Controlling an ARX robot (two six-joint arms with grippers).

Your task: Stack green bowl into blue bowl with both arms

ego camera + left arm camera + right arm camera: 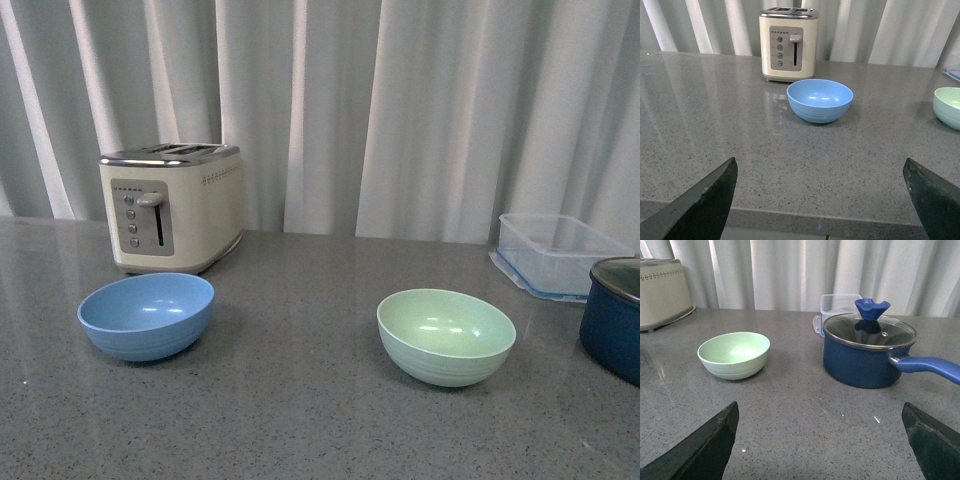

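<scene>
The left pincer (819, 161) gapes wide and empty, with the glossy sky-blue round bowl (820, 100) upright on the speckled grey table (715, 125) straight ahead of it, well apart. The right pincer (819, 404) is equally wide and empty. The glossy pale mint-green round bowl (734, 355) stands ahead of it, off-centre towards one finger.

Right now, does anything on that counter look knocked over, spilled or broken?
Nothing stands out. The green bowl and the blue bowl sit upright, empty and well apart. The toaster stands straight, the navy pot has its glass lid on squarely, and the clear container behind it looks intact. No spills show.
</scene>
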